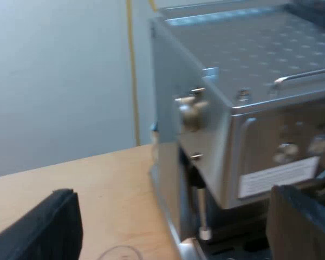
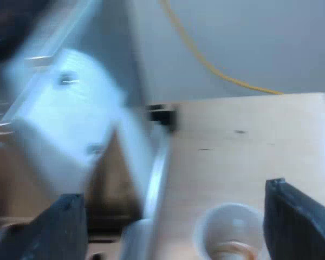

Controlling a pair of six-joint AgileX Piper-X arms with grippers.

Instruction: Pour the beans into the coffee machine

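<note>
Right gripper (image 2: pixel 173 192), fingers apart, over the pale cup (image 2: pixel 230 230) beside the espresso machine (image 2: pixel 65 108), seemingly lining up a grasp; left gripper (image 1: pixel 173 190), also apart, empty by the machine.

The machine (image 1: pixel 249 108) stands on the table (image 1: pixel 97 184), with the wall (image 1: pixel 54 81) behind it. A cable (image 1: pixel 132 70) runs up the wall, behind the machine. A knob (image 1: pixel 190 108) sticks out of the machine's side. A cup (image 2: pixel 230 230) sits on the table near the machine's base.
</note>
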